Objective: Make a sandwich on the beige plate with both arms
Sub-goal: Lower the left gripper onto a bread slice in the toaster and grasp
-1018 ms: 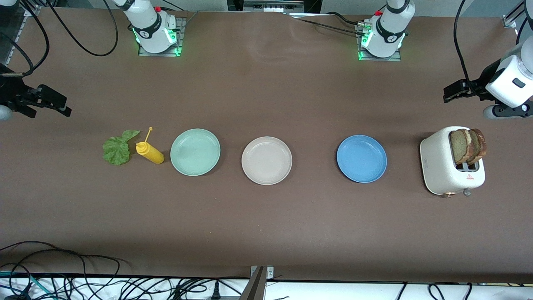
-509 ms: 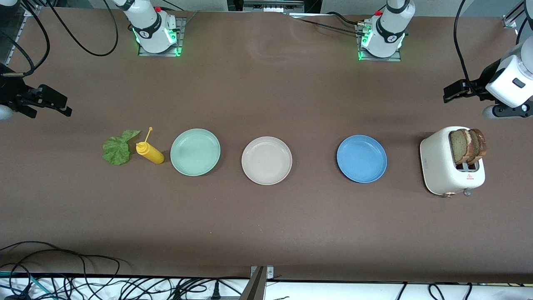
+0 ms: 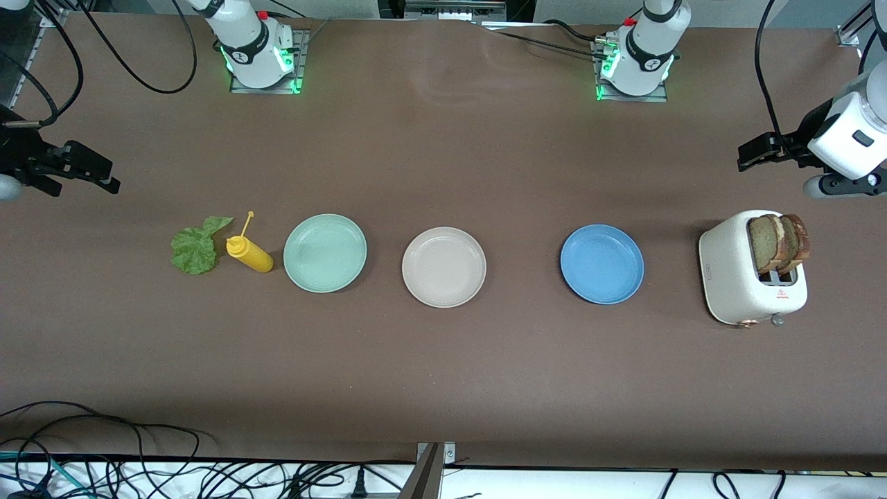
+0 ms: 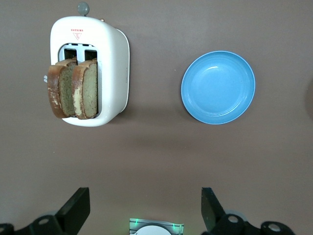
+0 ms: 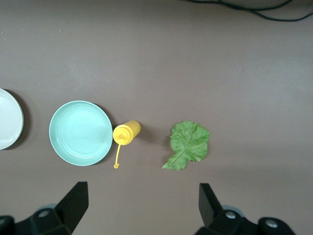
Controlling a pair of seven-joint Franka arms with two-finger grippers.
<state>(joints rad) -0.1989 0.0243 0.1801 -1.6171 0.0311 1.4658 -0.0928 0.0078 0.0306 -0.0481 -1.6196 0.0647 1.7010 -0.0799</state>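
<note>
Nothing of the sandwich is built yet, as far as I can see. At mid-frame in the front view, the beige plate [image 3: 443, 267] sits bare between the mint-green plate [image 3: 325, 253] and the blue plate [image 3: 601, 264]. Both bread slices [image 3: 779, 243] stand in the white toaster [image 3: 752, 276] at the right of the frame, and the lettuce leaf [image 3: 196, 247] lies at the left beside a yellow squeeze bottle [image 3: 249, 254]. The left gripper [image 4: 145, 210] hangs over the table near the toaster, fingers spread wide and empty; the right gripper [image 5: 142, 208] hovers near the lettuce, likewise wide and empty. Every step remains, I'd say: bread, leaf, bread.
</note>
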